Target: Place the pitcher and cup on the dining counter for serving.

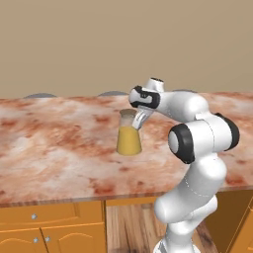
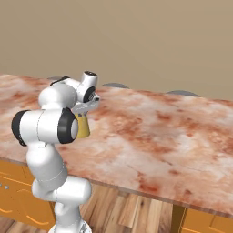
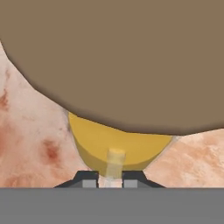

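The pitcher (image 1: pixel 129 142), a clear glass cone half full of yellow-orange liquid, stands upright on the dining counter (image 1: pixel 59 143) near its middle. My gripper (image 1: pixel 139 120) comes down onto the pitcher's top right side and is shut on it. In the right base view my arm hides most of the pitcher (image 2: pixel 83 129), and the gripper (image 2: pixel 89 106) sits just above it. The hand view looks down on the pitcher's round brown lid (image 3: pixel 113 57) and the liquid (image 3: pixel 118 146) beneath it, with the gripper (image 3: pixel 111 179) clamped on a thin glass part. The cup is out of view.
The reddish marbled counter top (image 2: pixel 159 136) stretches wide to both sides of the pitcher. Grey rounded seat tops (image 1: pixel 112 93) (image 2: pixel 182 93) peek over its far edge before a beige wall. Orange cabinets (image 1: pixel 49 227) and a wooden floor (image 1: pixel 128 222) lie below the near edge.
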